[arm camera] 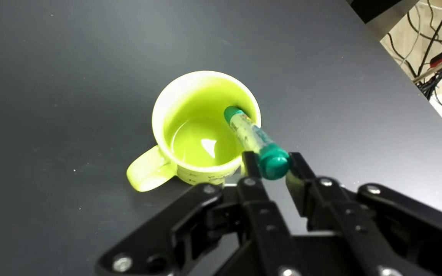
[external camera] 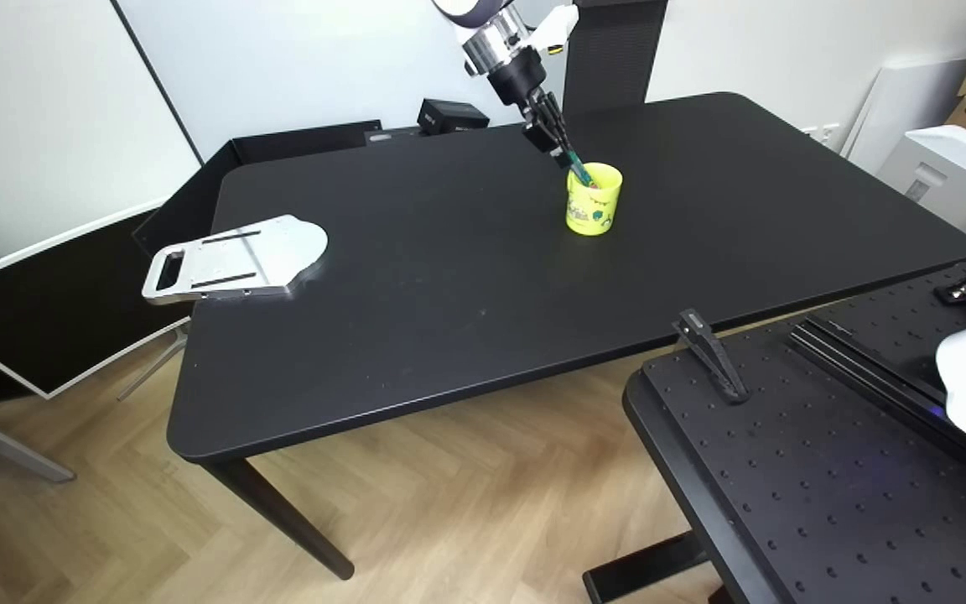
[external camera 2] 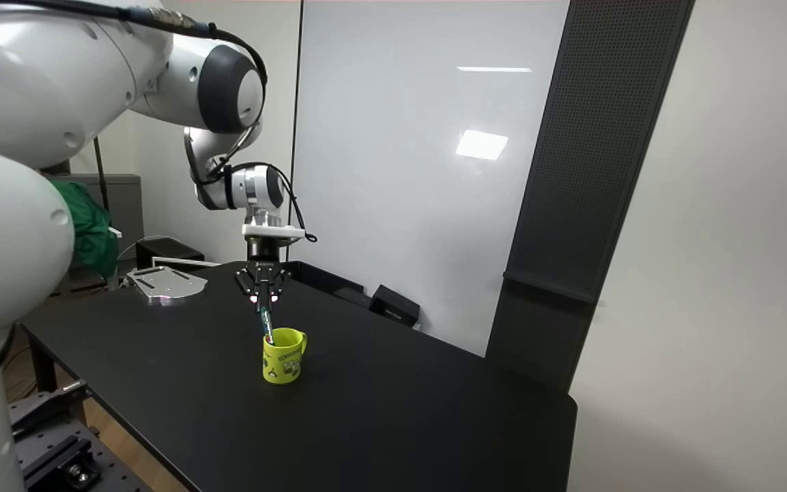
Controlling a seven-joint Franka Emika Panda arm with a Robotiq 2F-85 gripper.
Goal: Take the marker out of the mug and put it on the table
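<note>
In the wrist view we have the gripper (arm camera: 273, 164) low and right of centre, its fingers (arm camera: 250, 164) drawn in to the width of the marker (arm camera: 248, 134) and, as far as we can see, pinching it from both sides at its green upper end. The marker leans, its lower green tip within the mouth of the mug (external camera: 590, 215); whether that tip touches the inner wall, or the barrel the rim, we cannot tell. The mug stands upright on the table (external camera: 416, 285), right of centre in the upper half of the frame in an exterior view, its handle (arm camera: 148, 170) toward the lower left of the wrist view.

We judge the step in hand to be the lift, with the marker held but not out. The slant worries us most: if we pull sideways rather than along the barrel, the lower end could hook the rim and drag or tip the mug. We hold only the very end of a round thing, so a knock against the wall could swivel it in the fingers or let it drop back. At the table, letting go too high or with one end raised could make it bounce and roll
</note>
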